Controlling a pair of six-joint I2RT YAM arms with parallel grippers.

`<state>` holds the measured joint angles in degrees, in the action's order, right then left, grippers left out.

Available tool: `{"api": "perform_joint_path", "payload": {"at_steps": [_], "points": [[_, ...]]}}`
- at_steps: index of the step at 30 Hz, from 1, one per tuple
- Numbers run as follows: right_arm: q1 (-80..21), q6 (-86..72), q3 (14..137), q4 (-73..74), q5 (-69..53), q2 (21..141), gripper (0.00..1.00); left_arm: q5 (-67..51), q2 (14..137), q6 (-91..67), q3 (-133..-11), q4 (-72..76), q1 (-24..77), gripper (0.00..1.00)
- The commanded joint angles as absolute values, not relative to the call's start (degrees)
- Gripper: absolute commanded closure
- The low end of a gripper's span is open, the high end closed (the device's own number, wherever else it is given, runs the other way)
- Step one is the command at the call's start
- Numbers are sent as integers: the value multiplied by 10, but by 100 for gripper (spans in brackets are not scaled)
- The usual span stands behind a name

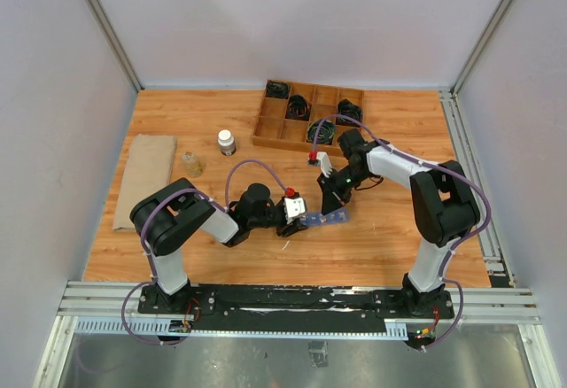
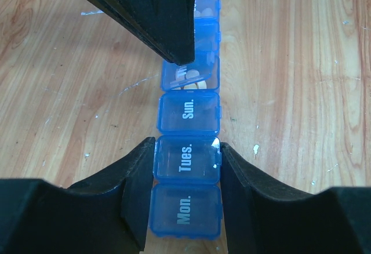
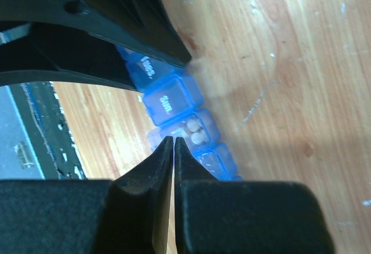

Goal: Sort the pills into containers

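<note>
1. Pill strip (image 2: 188, 113) lies near-centre on the worktop (image 2: 301, 91), left jaws clamped on its Tues. box (image 2: 186, 158).
2. Right jaws are together, tip at the box holding pills (image 3: 194, 132).
3. Push off-centre and imo the strip twists loose, spilling pills.

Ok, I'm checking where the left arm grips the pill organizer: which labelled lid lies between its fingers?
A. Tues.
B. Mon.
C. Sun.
A: in the left wrist view the left gripper clamps the pill organizer on both sides of the lid marked Tues., with Mon. nearer the wrist and Sun. beyond.
</note>
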<state>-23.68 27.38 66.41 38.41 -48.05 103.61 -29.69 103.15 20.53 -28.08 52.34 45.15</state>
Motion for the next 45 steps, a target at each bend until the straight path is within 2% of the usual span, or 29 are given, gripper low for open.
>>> {"api": "perform_joint_path", "payload": {"at_steps": [1,7,14,23,33,36,40,45], "points": [[-250,287,664,391,-403,1053,96,-304,1049,203,-286,498,455,70],[-258,281,666,387,-387,1058,96,-305,1051,199,-288,498,455,72],[-261,308,665,396,-446,1011,96,-303,1053,200,-287,498,455,72],[-264,320,654,401,-445,983,97,-303,1054,200,-287,498,455,72],[-276,268,673,401,-318,1102,99,-297,1058,202,-287,498,455,73],[-273,275,673,401,-349,1082,99,-297,1061,203,-287,498,455,74],[-271,311,670,410,-454,1017,99,-297,1061,205,-287,498,455,74],[-271,329,652,403,-469,956,99,-296,1062,205,-287,499,455,74]]}}
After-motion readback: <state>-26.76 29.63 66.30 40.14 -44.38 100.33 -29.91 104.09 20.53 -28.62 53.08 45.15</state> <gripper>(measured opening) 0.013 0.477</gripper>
